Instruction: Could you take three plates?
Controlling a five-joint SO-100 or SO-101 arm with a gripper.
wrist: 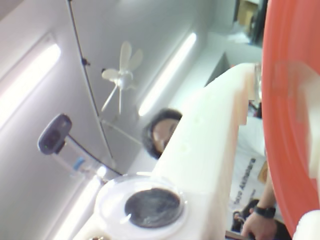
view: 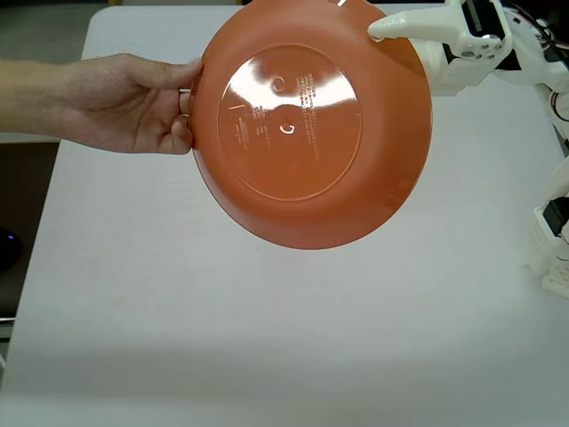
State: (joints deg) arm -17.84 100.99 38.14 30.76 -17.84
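My fingers (view: 384, 31) pinched the rim of the orange-red plate (view: 311, 124), held above the white surface (view: 267, 338). Across from them, a person's hand (view: 133, 102) held the other edge.

In the fixed view, the underside of the orange-red plate (view: 311, 124) carries moulded lettering in short lines near the middle, too small to read. In the wrist view, dark print runs down a person's white shirt (wrist: 246, 175) at lower right, blurred beyond reading.
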